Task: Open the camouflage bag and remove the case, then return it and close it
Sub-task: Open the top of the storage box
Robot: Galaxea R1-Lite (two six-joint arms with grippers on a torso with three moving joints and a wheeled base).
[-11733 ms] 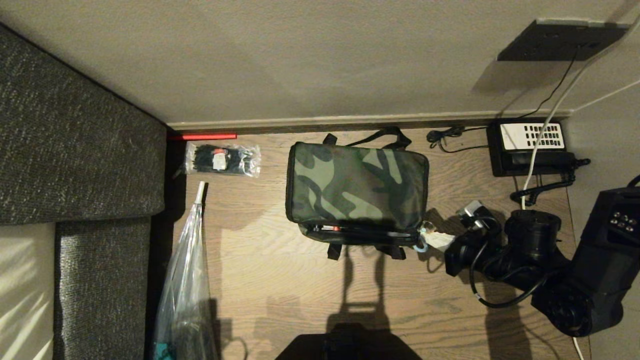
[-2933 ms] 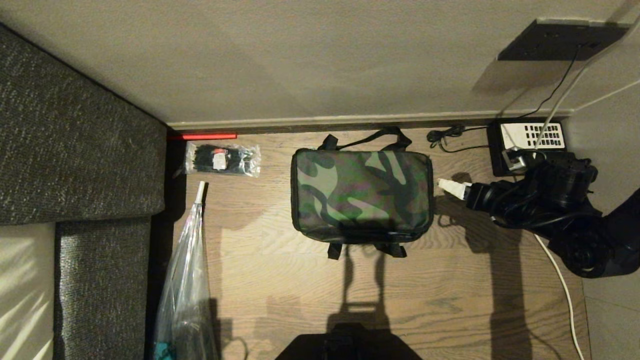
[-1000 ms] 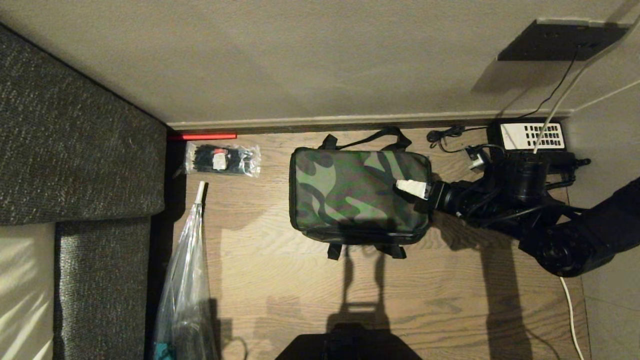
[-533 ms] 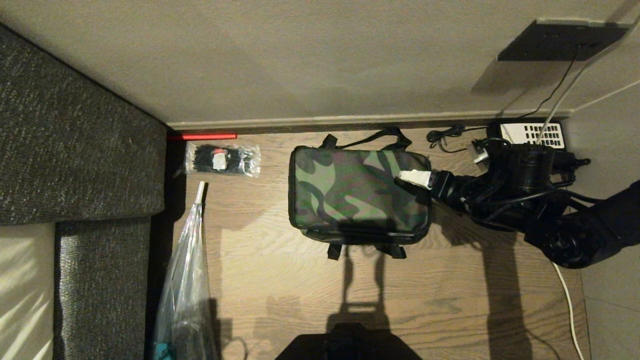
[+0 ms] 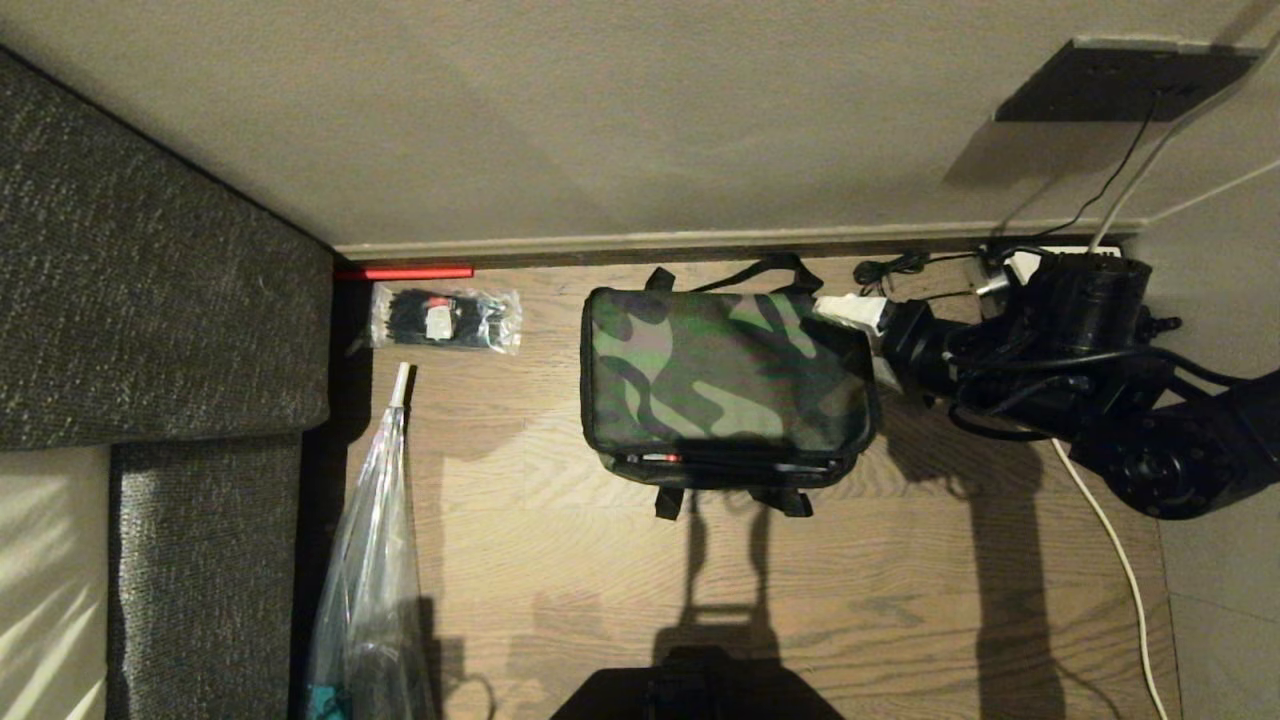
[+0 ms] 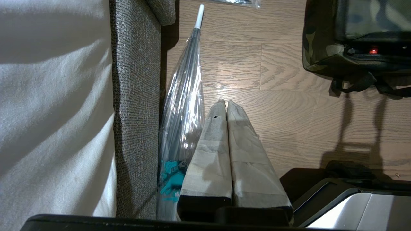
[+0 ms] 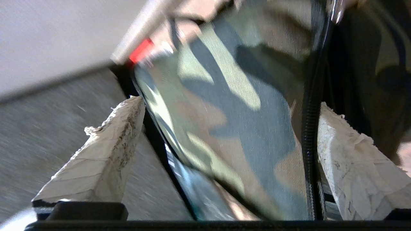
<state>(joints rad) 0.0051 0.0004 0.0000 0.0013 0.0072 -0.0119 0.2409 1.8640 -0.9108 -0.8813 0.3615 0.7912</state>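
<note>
The camouflage bag (image 5: 720,375) lies flat on the wood floor near the wall. Its top flap is raised a little along the near edge. In that slit shows the case's black edge (image 5: 740,464) with its small red catch (image 6: 372,50). My right gripper (image 5: 865,340) is at the bag's far right corner. It is open, and its fingers straddle the flap's camouflage fabric (image 7: 231,106), with the black zipper line (image 7: 310,134) beside one finger. My left gripper (image 6: 223,103) hangs shut and parked high beside the sofa, away from the bag.
A grey sofa (image 5: 150,300) fills the left side. A long clear plastic sleeve (image 5: 375,560) leans along it. A clear packet of black ties (image 5: 445,318) lies by the wall. My right arm covers most of the telephone (image 5: 1040,262). A white cable (image 5: 1100,540) trails on the right.
My right gripper has moved from over the bag's right side to its far right corner, and the wrist has rolled. The flap's near edge has lifted and opened a slit.
</note>
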